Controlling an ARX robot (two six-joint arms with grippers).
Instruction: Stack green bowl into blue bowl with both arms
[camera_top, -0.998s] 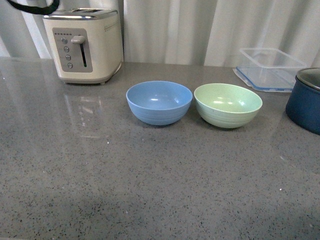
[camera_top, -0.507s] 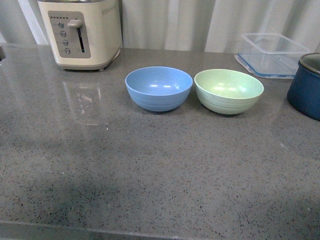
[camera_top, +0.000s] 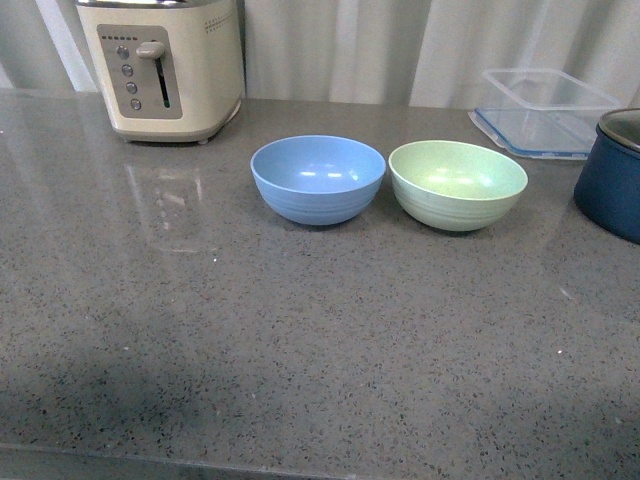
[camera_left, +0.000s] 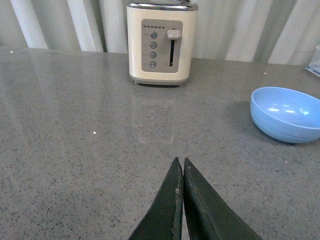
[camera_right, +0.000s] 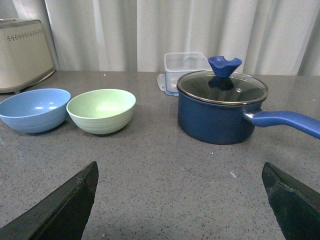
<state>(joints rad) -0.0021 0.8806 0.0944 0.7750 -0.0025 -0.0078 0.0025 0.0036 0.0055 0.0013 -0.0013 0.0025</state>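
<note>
Reaching for the pale mint-green round matte bowl (camera_right: 101, 111) ahead of my wide-open, empty right gripper (camera_right: 180, 169), I'd pinch its near rim squarely, left gripper (camera_left: 180, 165) closed tight and empty.

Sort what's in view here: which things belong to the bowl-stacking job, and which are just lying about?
Job: green bowl; blue bowl; left gripper, shut; right gripper, open.
Lying about: toaster; clear container; navy pot with glass lid.

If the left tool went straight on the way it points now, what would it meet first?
Probably the toaster: the shut left tool points over bare countertop toward it, with the blue bowl well off that line.
</note>
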